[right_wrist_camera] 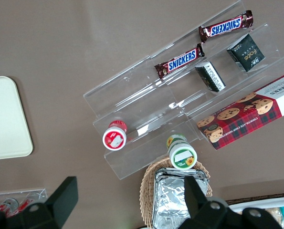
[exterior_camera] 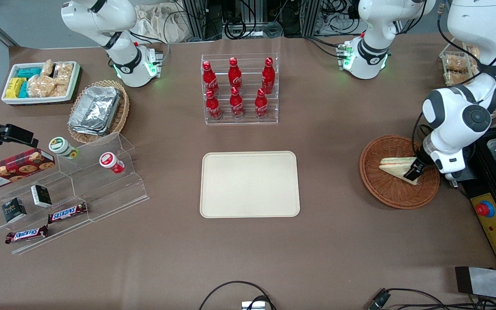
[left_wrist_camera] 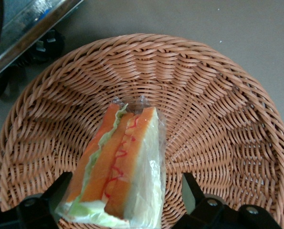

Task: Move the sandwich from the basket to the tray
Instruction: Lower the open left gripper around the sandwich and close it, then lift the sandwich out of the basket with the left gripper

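**White-bread sandwich flanked by spread fingers**

Wrapped in clear film, the sandwich (left_wrist_camera: 118,167) lies in the basket (exterior_camera: 388,189). The gripper (exterior_camera: 416,170) hangs low over it, fingers (left_wrist_camera: 192,183) spread on either side. The tray (exterior_camera: 250,185) sits toward the table's middle.

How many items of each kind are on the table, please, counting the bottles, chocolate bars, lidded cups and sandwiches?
Red cola bottles in the clear rack: 6
Brown Snickers bars on the acrylic stand: 2
Small lidded cups: 2
Wrapped triangular sandwich in the reddish-brown wicker basket, open end effector straddling it: 1
Total: 11
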